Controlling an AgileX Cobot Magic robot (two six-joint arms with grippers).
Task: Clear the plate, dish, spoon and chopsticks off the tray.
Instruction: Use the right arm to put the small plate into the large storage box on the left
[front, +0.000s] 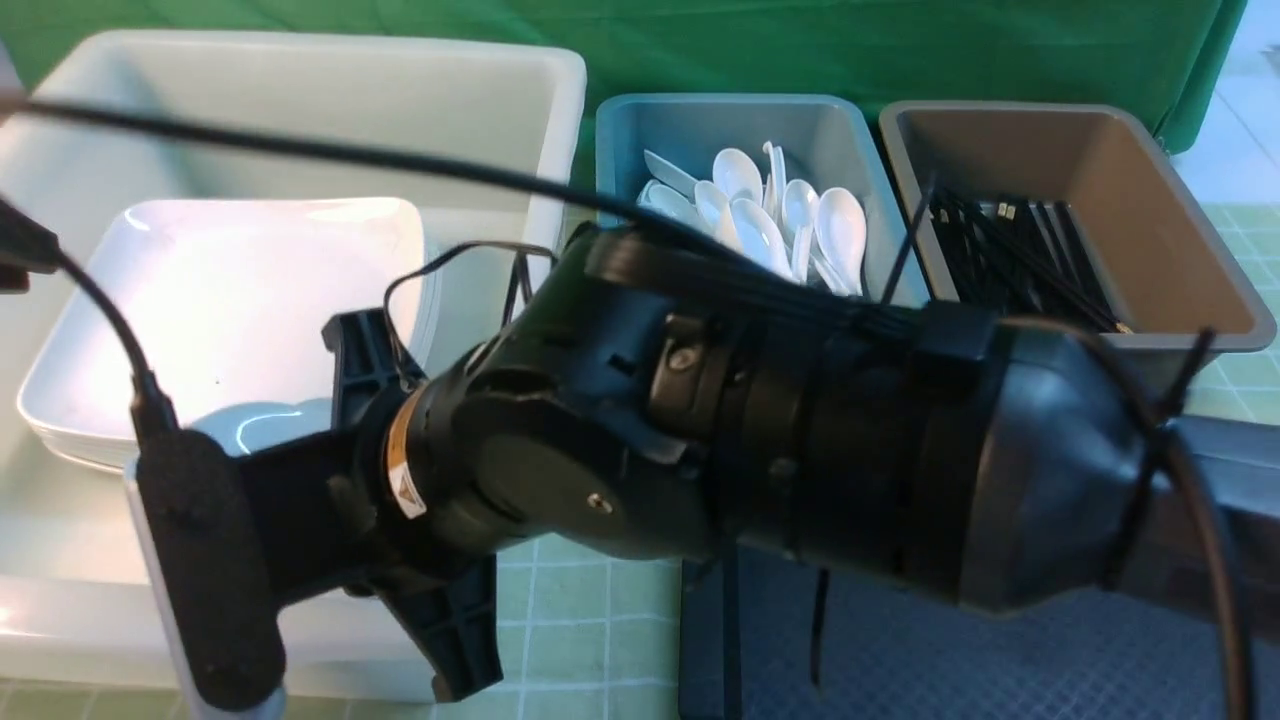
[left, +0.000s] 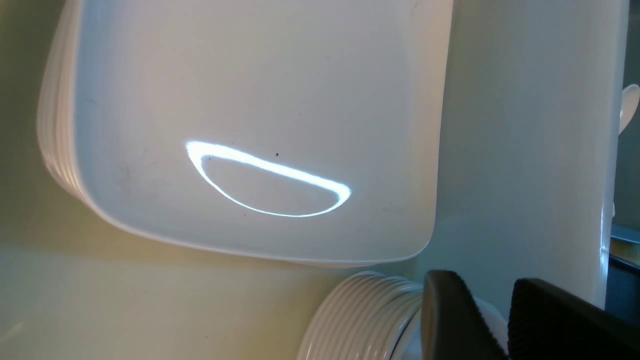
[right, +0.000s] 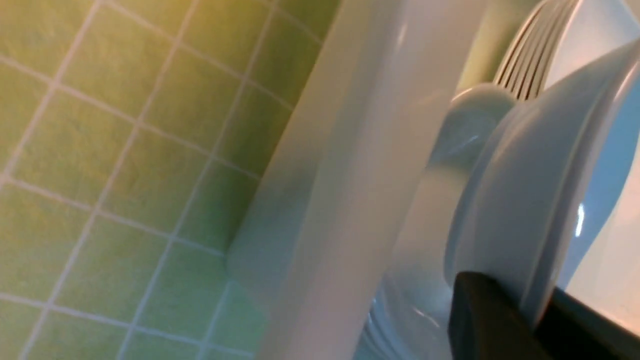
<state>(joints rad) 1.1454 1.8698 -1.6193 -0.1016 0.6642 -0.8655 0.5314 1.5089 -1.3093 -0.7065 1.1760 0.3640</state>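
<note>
White and glossy, the plate (left: 260, 100) is seen lying atop a plate stack (left: 52, 130) inside the white tub (front: 500, 90). The dish (right: 540, 200) is clamped by its rim in the right pincer (right: 530, 312), just beside the tub's wall. The left pincer (left: 505, 315) is seen apart, empty.

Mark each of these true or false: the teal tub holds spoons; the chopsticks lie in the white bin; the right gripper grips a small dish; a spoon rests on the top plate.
1. The teal tub holds white spoons. True.
2. The chopsticks lie in the white bin. False: they lie in the brown tub.
3. The right gripper is clamped on the rim of a small dish. True.
4. A spoon rests on the top plate. False: the plate is bare apart from a tiny dark speck.
</note>
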